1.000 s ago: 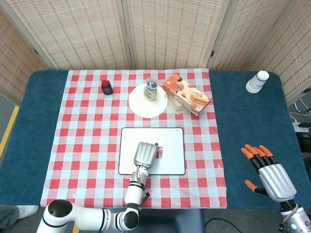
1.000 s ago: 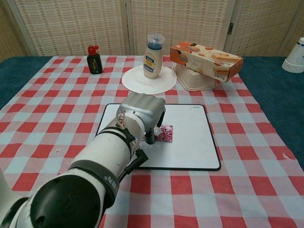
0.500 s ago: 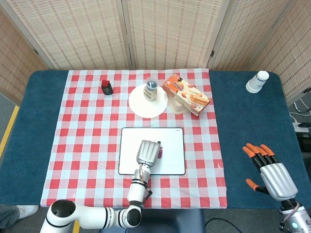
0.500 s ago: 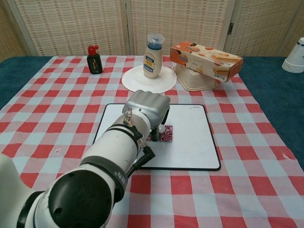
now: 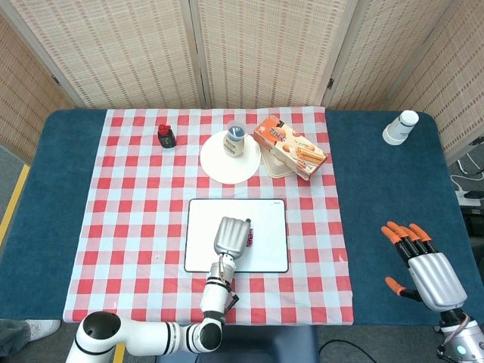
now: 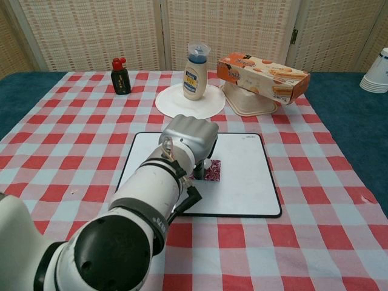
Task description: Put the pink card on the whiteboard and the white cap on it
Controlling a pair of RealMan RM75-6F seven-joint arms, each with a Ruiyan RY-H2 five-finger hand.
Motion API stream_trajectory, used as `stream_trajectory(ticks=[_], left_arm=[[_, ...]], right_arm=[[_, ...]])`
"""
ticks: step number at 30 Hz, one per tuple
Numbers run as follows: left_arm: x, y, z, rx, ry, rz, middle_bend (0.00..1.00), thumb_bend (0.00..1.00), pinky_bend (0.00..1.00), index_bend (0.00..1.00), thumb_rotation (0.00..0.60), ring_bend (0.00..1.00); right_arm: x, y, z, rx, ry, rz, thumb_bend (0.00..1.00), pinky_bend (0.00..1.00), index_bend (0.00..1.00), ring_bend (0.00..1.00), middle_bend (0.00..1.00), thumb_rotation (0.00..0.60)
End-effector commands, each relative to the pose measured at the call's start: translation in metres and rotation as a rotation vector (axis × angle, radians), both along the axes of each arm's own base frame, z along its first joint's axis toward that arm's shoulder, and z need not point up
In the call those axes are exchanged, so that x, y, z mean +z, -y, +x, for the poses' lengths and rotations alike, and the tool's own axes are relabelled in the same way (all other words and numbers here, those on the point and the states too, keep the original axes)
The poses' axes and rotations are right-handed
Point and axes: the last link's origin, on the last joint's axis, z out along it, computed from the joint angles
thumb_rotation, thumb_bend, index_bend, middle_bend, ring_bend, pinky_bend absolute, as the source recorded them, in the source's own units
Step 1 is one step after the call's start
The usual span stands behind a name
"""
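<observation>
The whiteboard point(image 5: 268, 215) point(image 6: 248, 176) lies in the middle of the checked cloth. On its centre sits the pink card point(image 5: 250, 237) point(image 6: 214, 171), partly covered by my left hand point(image 5: 231, 236) point(image 6: 189, 136). That hand's fingers curl downward at the card's left edge, and they hold a small white cap point(image 6: 207, 163) just over the card. Most of the cap is hidden under the fingers. My right hand point(image 5: 423, 265) hovers over the blue table at the lower right of the head view with its fingers spread, holding nothing. The chest view does not show it.
Behind the board, a mayonnaise bottle point(image 6: 194, 70) stands on a white plate point(image 6: 176, 104). An orange snack box point(image 6: 262, 70) rests on a beige container beside it. A small dark bottle point(image 6: 120, 77) stands at the back left. Stacked paper cups point(image 5: 400, 127) sit at the far right.
My left hand has shifted a little to the right, over the pink card's left edge. The right hand has hardly moved.
</observation>
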Motion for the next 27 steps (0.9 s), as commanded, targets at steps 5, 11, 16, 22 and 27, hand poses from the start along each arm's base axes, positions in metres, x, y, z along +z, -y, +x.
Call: stream_trajectory(ticks=[5, 11, 16, 22, 27], left_arm=[[0.001, -0.003, -0.003, 0.011, -0.007, 0.000, 1.00, 0.34, 1.00, 0.44, 0.600, 1.00], [0.001, -0.003, -0.006, 0.019, -0.025, -0.016, 1.00, 0.33, 1.00, 0.39, 0.600, 1.00], [0.006, -0.005, -0.009, 0.030, -0.030, -0.026, 1.00, 0.30, 1.00, 0.35, 0.600, 1.00], [0.022, -0.005, -0.002, 0.001, -0.011, 0.007, 1.00, 0.30, 1.00, 0.35, 0.600, 1.00], [0.063, -0.008, 0.002, -0.034, 0.051, 0.091, 1.00, 0.26, 1.00, 0.39, 0.600, 1.00]], right_arm=[[0.000, 0.001, 0.000, -0.004, -0.003, 0.001, 0.19, 0.09, 0.08, 0.00, 0.03, 0.600], [0.000, 0.002, -0.001, -0.006, -0.002, 0.000, 0.19, 0.09, 0.08, 0.00, 0.03, 0.600], [0.000, 0.002, 0.000, -0.004, -0.001, 0.000, 0.19, 0.09, 0.08, 0.00, 0.03, 0.600], [0.001, 0.002, -0.001, -0.004, 0.003, -0.002, 0.19, 0.09, 0.08, 0.00, 0.03, 0.600], [0.001, 0.002, -0.001, -0.004, 0.005, 0.000, 0.19, 0.09, 0.08, 0.00, 0.03, 0.600]])
